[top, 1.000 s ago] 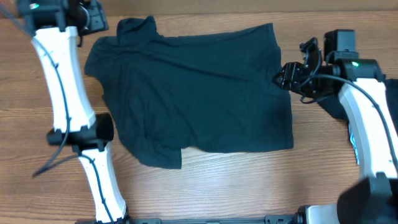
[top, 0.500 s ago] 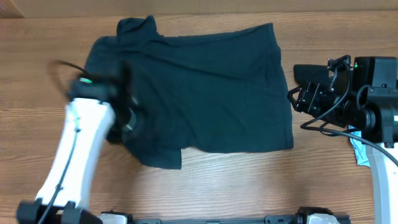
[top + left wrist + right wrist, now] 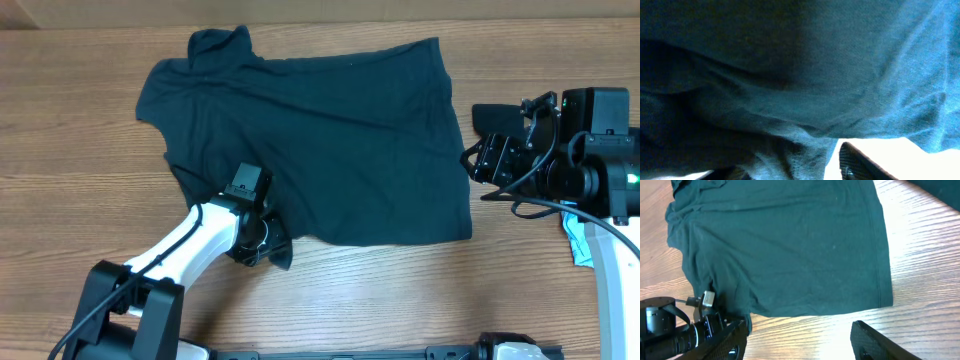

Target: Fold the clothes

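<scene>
The brown wooden table (image 3: pixel 80 150) bears a dark navy short-sleeved T-shirt (image 3: pixel 330 140), flat across the upper centre, long axis left to right, hem rightward. The right gripper (image 3: pixel 483 140) hangs just right of that hem, jaws wide, empty. The left gripper (image 3: pixel 262 238) sits on the lower-left sleeve; pinching or not, I cannot tell.

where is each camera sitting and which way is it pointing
overhead: fixed above the table, looking down on the dark T-shirt; left claw at its lower sleeve, right claw off its right hem.
left wrist: right against the shirt fabric; only one fingertip shows.
right wrist: above the shirt's right side, looking down over it; its own fingers, spread apart, at the bottom edge.
shared: overhead and right wrist both show the right hem and lower sleeve.
</scene>
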You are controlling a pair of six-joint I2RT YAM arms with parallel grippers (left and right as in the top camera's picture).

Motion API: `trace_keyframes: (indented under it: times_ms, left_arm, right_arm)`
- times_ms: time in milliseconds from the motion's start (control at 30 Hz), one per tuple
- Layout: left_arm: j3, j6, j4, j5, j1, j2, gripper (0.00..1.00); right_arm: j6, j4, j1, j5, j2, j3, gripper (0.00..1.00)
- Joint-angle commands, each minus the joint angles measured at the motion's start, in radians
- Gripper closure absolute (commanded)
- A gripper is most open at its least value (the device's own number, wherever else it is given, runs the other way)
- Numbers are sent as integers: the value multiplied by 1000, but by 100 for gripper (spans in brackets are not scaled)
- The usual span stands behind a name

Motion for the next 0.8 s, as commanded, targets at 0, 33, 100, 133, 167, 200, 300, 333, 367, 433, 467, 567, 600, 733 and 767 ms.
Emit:
trace_keyframes:
  times_ms: [0, 33, 100, 133, 167, 200, 300, 333, 367, 433, 467, 567, 600, 733, 767]
  left_arm:
    - [-34, 8, -140, -60, -1, 63, 94]
    - [-34, 8, -185, -62, -1, 63, 96]
    - [-34, -18, -233, -64, 1, 26, 96]
    - [-34, -34, -256, -66, 11, -21, 96]
    - [-31, -41, -299, -69, 43, -99, 96]
    - [-24, -40, -355, -89, 89, -182, 96]
    - [-14, -5, -465, -158, 227, -373, 94]
    - [-14, 12, -502, -181, 280, -429, 91]
    - [-14, 37, -517, -179, 329, -471, 89]
    - [-14, 47, -517, -171, 352, -478, 85]
    - [-14, 46, -518, -173, 352, -476, 87]
    - [10, -11, -525, -166, 367, -478, 96]
    - [36, -21, -538, -159, 380, -481, 96]
    - [228, 23, -604, -236, 457, -486, 96]
    - [291, 49, -630, -256, 487, -486, 96]
  right_arm:
    - [-17, -5, 0, 21, -4, 1, 30]
    - [-17, -4, 0, 21, -4, 1, 30]
    - [-17, 1, 0, 25, -4, 1, 30]
    - [-17, 1, 0, 25, -4, 1, 30]
    - [-17, 2, 0, 25, -4, 1, 30]
    - [-17, 1, 0, 25, -4, 1, 30]
    - [-17, 12, 0, 25, -4, -22, 29]
    - [-17, 15, 0, 24, 0, -37, 30]
    - [-17, 19, 0, 24, 11, -56, 29]
    - [-13, 32, 0, 19, 39, -97, 29]
    - [-14, 35, 0, 9, 60, -120, 29]
    - [-13, 72, 0, 9, 95, -197, 29]
    - [-13, 89, 0, 9, 106, -233, 28]
    - [13, 139, 0, 8, 145, -335, 25]
    - [14, 158, 0, 8, 153, -363, 25]
